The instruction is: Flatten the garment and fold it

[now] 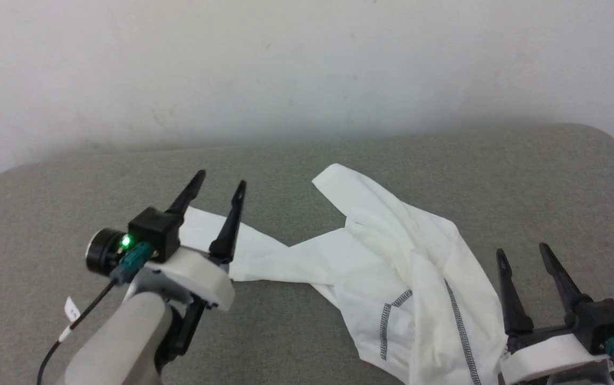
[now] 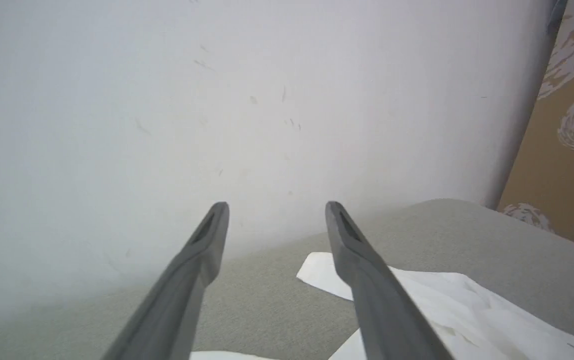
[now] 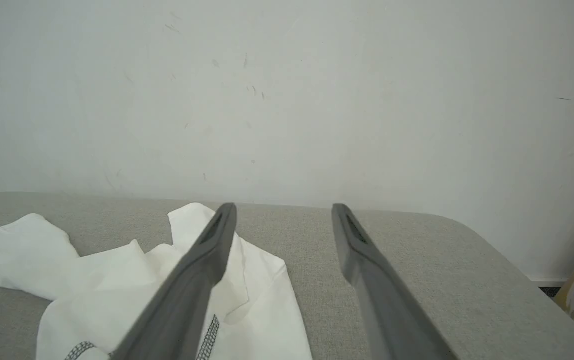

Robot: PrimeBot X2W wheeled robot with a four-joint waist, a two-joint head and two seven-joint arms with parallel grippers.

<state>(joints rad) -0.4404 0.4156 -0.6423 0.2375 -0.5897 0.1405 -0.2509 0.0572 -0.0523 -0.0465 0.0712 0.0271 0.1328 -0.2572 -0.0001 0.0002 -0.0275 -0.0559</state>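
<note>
The grey tabletop (image 1: pixel 45 224) carries the garment (image 1: pixel 392 256), a white shirt that lies rumpled and twisted rather than spread. Its bulk sits just to the left of the right hand (image 1: pixel 523 249), with the dark zigzag-stitched seams (image 1: pixel 459 321) nearest that hand. One narrow stretch of cloth runs across and passes beneath the left hand (image 1: pixel 220 179). Both hands stand wide open and grip nothing. The left one hangs over the cloth's far end, and the right one hovers beside the heap. The step in hand looks to be the flattening, barely begun. The next move probably calls for each hand to find its own edge or corner, pinch a single layer, and draw the cloth apart.
</note>
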